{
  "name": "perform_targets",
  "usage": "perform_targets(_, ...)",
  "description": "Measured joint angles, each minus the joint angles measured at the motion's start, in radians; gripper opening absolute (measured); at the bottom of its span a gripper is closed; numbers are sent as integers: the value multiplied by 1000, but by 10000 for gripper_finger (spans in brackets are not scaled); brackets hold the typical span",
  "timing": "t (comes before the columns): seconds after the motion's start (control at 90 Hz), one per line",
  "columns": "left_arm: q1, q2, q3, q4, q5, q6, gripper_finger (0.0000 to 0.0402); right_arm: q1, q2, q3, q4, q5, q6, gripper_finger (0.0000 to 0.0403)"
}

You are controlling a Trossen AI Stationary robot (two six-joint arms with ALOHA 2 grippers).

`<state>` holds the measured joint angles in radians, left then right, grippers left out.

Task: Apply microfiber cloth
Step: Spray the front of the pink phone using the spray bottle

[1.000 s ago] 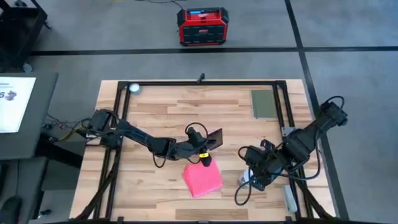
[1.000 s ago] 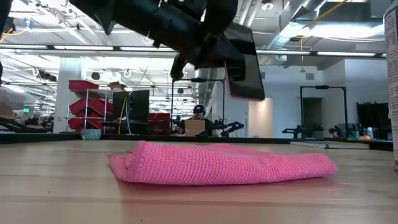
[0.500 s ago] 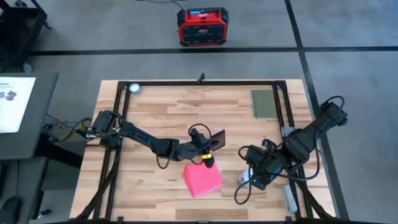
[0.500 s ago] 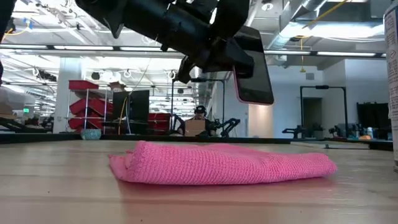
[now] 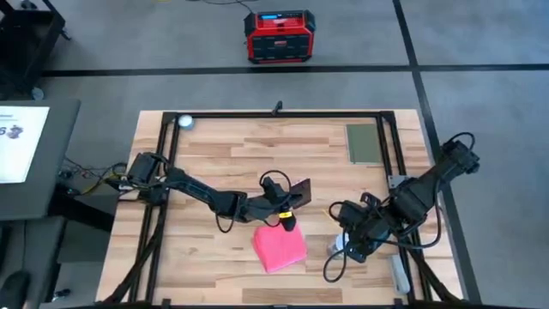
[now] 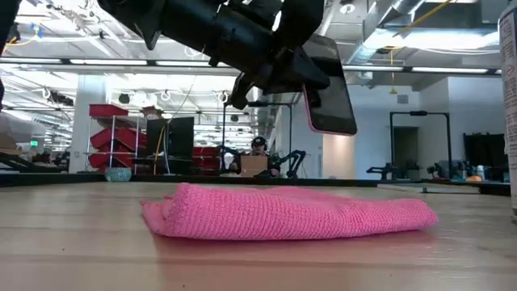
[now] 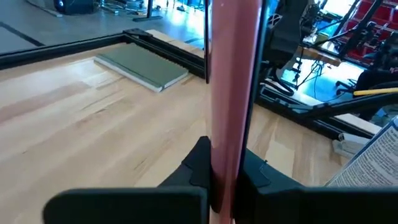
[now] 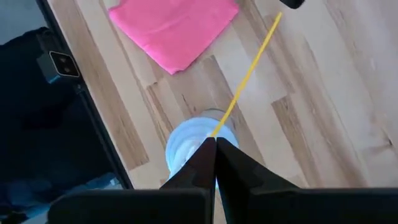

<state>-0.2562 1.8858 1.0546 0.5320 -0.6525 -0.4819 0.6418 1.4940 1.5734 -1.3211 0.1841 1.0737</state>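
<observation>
While over our microfiber cloth (image 5: 280, 246): left gripper (image 5: 288, 209) clamping phone (image 6: 329, 85); right gripper (image 8: 214, 149) pinched on yellow straw (image 8: 246, 73).

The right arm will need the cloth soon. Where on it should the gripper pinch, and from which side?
Judging by its pose, the microfiber cloth lies folded flat, so come straight down and pinch the raised folded edge. The left gripper holds the phone above it, so stay on the cloth's right half.
</observation>
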Motion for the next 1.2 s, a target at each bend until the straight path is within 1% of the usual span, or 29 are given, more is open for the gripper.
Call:
perform_targets(0.1, 0, 0, 0, -11, -25, -2, 3, 0, 0, 0, 14, 0, 0, 0)
perform_targets(0.422, -1, 0, -1, -9, -25, -2, 3, 0, 4, 0, 26, -7, 0, 0)
perform_targets(0.689, -2, 0, -1, 2, -25, 5, 3, -9, 46, 2, 32, -51, -24, 0)
perform_targets(1.2, -5, 0, -1, -4, -30, 7, 3, -22, 42, 1, 24, -51, -50, 0)
